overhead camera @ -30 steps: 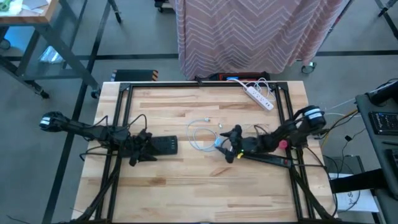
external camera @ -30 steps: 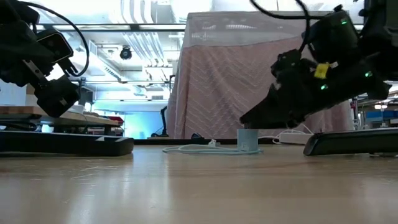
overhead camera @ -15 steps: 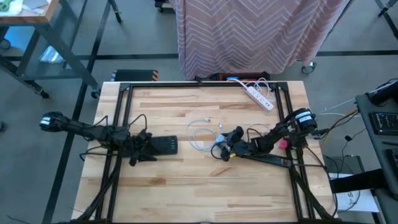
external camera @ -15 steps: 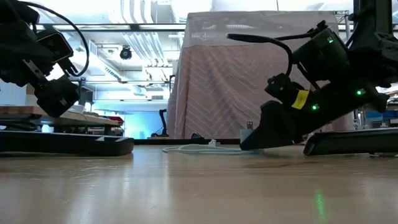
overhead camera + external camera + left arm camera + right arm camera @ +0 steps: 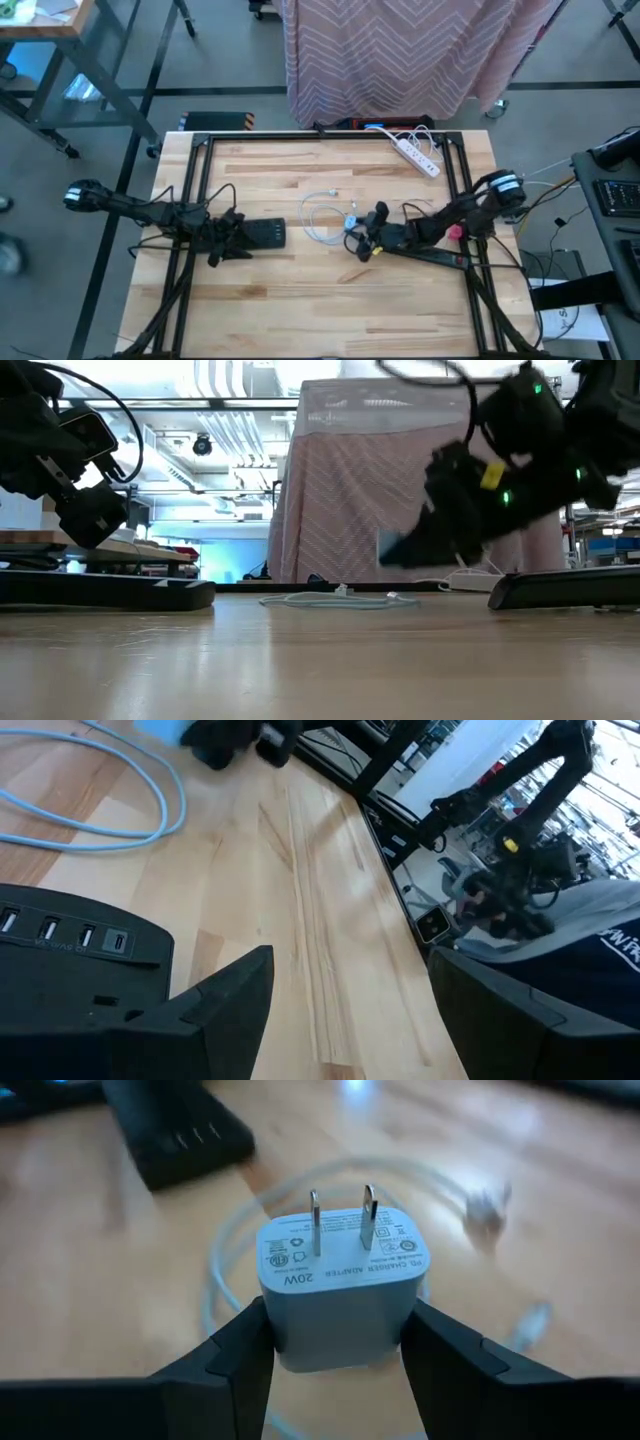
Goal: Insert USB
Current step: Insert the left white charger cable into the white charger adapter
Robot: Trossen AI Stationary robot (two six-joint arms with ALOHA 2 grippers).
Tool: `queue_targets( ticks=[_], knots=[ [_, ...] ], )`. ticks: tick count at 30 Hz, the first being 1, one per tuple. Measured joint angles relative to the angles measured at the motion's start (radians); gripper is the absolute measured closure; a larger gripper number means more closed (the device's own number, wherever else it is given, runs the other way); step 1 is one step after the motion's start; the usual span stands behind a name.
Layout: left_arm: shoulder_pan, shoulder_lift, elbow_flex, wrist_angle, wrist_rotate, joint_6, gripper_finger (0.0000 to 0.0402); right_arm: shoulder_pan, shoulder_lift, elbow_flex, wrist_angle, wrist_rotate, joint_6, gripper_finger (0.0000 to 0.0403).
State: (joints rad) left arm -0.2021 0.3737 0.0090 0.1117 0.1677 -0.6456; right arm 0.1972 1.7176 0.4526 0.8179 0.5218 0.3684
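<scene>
- Charger adapter (image 5: 338, 1295), grey-white with two prongs outward; face print reads "20W" and "PD CHARGER ADAPTER", smaller marks not legible.
- Right end effector (image 5: 362, 240) clamps the adapter by its flanks, lifted off the table (image 5: 300, 300), near table centre, slightly toward the right edge.
- White cable (image 5: 322, 215) loops on the wood just beside it, toward the far edge.
- Black USB hub (image 5: 263, 234) lies left of centre, ports in a row; label unreadable.
- Left end effector (image 5: 235, 242) at the hub, fingers spread wide, holding nothing.
- White power strip (image 5: 416, 156) near the far right corner.
- Pink chevron cloth (image 5: 410, 50) hangs beyond the far edge.
</scene>
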Motion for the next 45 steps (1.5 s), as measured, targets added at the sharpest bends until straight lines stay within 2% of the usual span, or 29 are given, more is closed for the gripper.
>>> queue_targets(
  ticks=[4,9,15,18,22,27,31,33,35,40,42,44,45],
  knots=[
    [0.000,0.000,0.000,-0.002,0.063,0.013,0.0148,-0.004,-0.135,0.020,-0.078,-0.015,-0.074,0.0232],
    [0.000,0.000,0.000,0.003,0.065,0.013,0.0148,0.012,-0.331,0.050,-0.261,-0.084,-0.147,0.0232],
    [0.000,0.000,0.000,0.005,0.061,0.012,0.0148,0.090,-0.525,0.088,-0.478,-0.086,-0.254,0.0232],
    [0.000,0.000,0.000,-0.001,0.063,0.012,0.0148,0.144,-0.588,0.095,-0.533,-0.086,-0.262,0.0232],
    [0.000,0.000,0.000,-0.011,0.080,0.011,0.0148,0.208,-0.606,0.085,-0.538,-0.081,-0.246,0.0232],
    [0.000,0.000,0.000,-0.002,0.075,0.011,0.0148,0.231,-0.531,0.082,-0.530,-0.076,-0.238,0.0232],
    [0.000,0.000,0.000,0.004,0.019,0.028,0.0148,0.230,-0.465,0.086,-0.482,-0.077,-0.254,0.0232],
    [0.000,0.000,0.000,0.025,-0.045,0.141,0.0148,0.230,-0.439,0.103,-0.484,-0.077,-0.261,0.0232],
    [0.000,0.001,0.000,0.098,-0.161,0.170,0.0148,0.230,-0.424,0.126,-0.482,-0.077,-0.275,0.0232],
    [0.000,0.021,0.000,0.382,-0.547,0.181,0.0148,0.228,-0.391,0.190,-0.503,-0.077,-0.325,0.0232],
    [0.000,0.029,0.000,0.493,-0.683,0.270,0.0148,0.226,-0.375,0.216,-0.509,-0.080,-0.331,0.0232],
    [0.002,0.049,0.000,0.592,-0.764,0.359,0.0148,0.226,-0.362,0.234,-0.537,-0.080,-0.331,0.0232],
    [0.002,0.060,0.000,0.639,-0.771,0.386,0.0148,0.226,-0.351,0.241,-0.543,-0.080,-0.324,0.0232]
  ],
)
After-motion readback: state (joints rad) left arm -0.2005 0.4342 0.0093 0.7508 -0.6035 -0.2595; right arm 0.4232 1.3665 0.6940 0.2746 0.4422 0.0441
